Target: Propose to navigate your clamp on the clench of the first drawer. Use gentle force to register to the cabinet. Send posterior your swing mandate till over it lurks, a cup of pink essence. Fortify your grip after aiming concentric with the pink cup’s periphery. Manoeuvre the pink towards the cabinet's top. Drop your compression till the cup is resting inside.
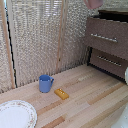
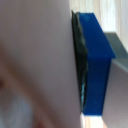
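the pink cup (image 1: 93,3) is seen only as a sliver at the upper edge of the exterior view, held above the cabinet (image 1: 107,41) and just over its opened first drawer (image 1: 105,36). in the wrist view the pink cup (image 2: 35,60) fills most of the picture, its wall pressed flat against a blue finger (image 2: 95,65) with a dark pad between them. the tool (image 2: 75,65) is therefore judged to be closed on the cup's wall — one finger outside, the other hidden, presumably inside the rim. the tool itself cannot be seen in the exterior view.

the clench (image 1: 103,37) runs across the drawer front, which stands out from the cabinet, so a cavity is left open beneath the cup. the cup is carried high, apparently so that the drawer's edge is cleared before lowering.

away from the cabinet, on the wooden surface (image 1: 90,95), a blue mug (image 1: 45,83) stands upright, with a small orange block (image 1: 61,93) just beside it and a patterned plate (image 1: 16,115) farther off still. a reed screen (image 1: 40,35) is set next to the cabinet.

lowering and release are judged to be what remains — neither is yet done.
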